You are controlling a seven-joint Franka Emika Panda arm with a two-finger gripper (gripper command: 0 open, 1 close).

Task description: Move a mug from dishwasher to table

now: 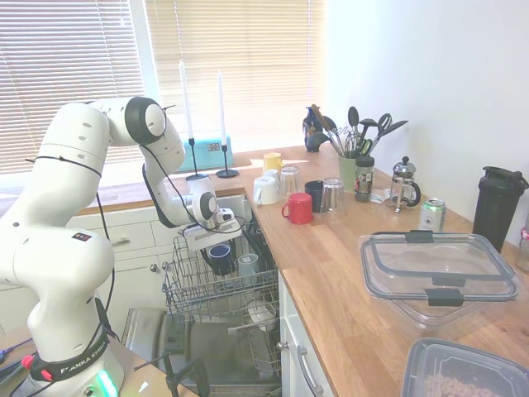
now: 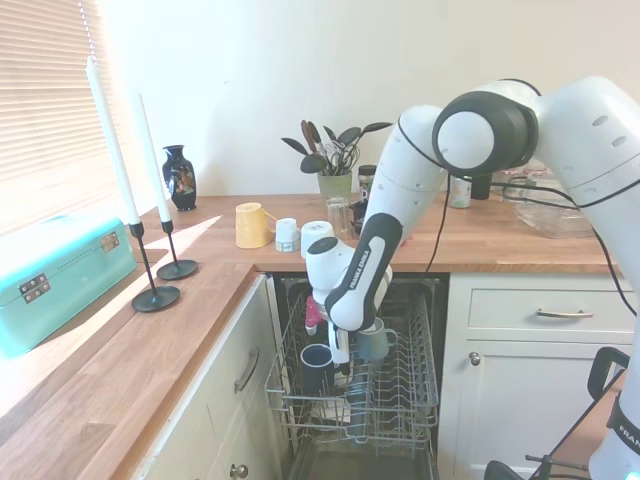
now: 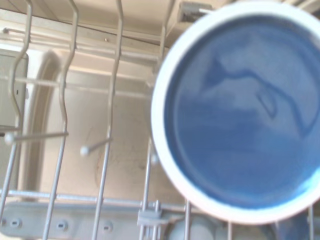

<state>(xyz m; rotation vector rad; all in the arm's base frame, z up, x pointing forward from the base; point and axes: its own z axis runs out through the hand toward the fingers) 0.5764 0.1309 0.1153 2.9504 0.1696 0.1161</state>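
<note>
The dark navy mug (image 1: 220,258) (image 2: 315,362) stands upright in the grey wire rack of the dishwasher (image 1: 207,302) (image 2: 400,392), whose door (image 1: 207,357) is dropped open. My gripper (image 1: 216,241) (image 2: 340,357) hangs straight down just over the mug, close beside its rim. The wrist view looks down into the mug (image 3: 240,115), which shows a blue inside and a pale rim and fills the frame's right half. The wooden table (image 1: 347,277) (image 2: 490,240) runs along the right of the dishwasher.
A pale blue-grey mug (image 1: 248,265) (image 2: 373,342) sits in the rack beside the navy one. On the table stand a red mug (image 1: 298,208), a white mug (image 1: 264,189), a yellow mug (image 1: 272,160), glasses, a utensil pot and clear plastic containers (image 1: 438,277).
</note>
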